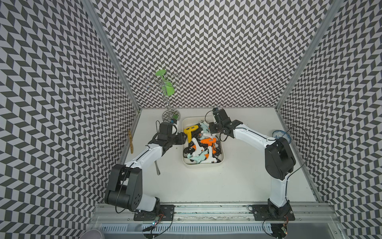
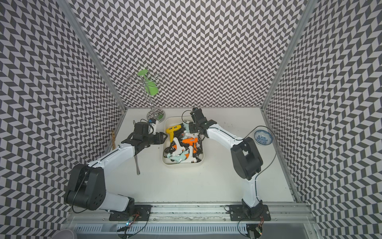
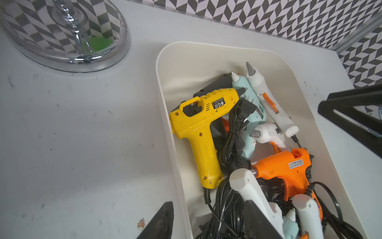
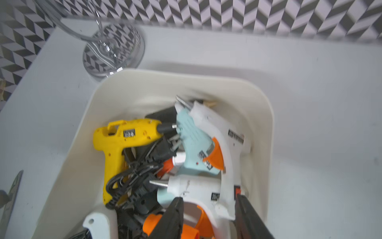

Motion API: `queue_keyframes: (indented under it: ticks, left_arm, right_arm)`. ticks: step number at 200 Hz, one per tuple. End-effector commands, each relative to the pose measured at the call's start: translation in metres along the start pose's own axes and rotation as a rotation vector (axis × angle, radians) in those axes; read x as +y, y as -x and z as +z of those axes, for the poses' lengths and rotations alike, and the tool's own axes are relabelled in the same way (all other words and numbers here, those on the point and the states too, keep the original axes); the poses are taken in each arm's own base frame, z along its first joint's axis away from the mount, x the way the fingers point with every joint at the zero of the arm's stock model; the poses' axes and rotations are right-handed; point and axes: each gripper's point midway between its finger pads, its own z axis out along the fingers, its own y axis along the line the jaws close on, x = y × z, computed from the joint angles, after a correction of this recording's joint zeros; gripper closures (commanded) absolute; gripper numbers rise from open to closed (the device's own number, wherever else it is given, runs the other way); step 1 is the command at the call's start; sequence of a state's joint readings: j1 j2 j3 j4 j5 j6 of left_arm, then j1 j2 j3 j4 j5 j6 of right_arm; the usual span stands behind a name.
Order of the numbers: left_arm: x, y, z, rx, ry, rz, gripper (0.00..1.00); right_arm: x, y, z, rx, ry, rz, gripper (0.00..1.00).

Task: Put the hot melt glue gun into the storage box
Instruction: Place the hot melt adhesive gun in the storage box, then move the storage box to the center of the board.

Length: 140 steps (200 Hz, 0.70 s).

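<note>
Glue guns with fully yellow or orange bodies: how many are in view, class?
2, both in the box: yellow gun far left, orange gun mid-right. Others may lie hidden.

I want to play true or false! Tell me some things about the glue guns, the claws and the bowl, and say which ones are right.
1. The yellow glue gun lies inside the storage box. True.
2. The blue-patterned bowl has a glue gun in it. False: no glue gun is in it. It stands by itself on the table, away from the box.
3. The left claw is holding the orange glue gun. False: that claw is open and empty at the box's edge, and the orange glue gun lies in the box.
4. A green cup hangs upside down on the shiny rack. True.
</note>
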<state>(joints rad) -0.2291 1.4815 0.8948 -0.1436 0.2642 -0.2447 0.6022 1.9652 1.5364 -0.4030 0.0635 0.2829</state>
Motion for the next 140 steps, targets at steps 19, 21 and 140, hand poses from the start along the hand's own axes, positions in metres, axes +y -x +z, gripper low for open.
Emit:
queue_keyframes:
  ticks: [19,21,140]
  left_arm:
    - [-0.002,0.001,0.01,0.006,-0.014,0.021,0.42]
    - [-0.002,0.001,0.011,0.006,-0.014,0.021,0.42]
    - [-0.026,-0.002,0.034,0.025,-0.073,0.093,0.43]
  right_arm:
    - [0.042,-0.056,-0.019,0.047,0.135,0.025,0.66]
    - [0.043,-0.059,-0.019,0.05,0.137,0.028,0.66]
    - [0.01,0.009,-0.073,-0.194,0.143,0.03,0.31]
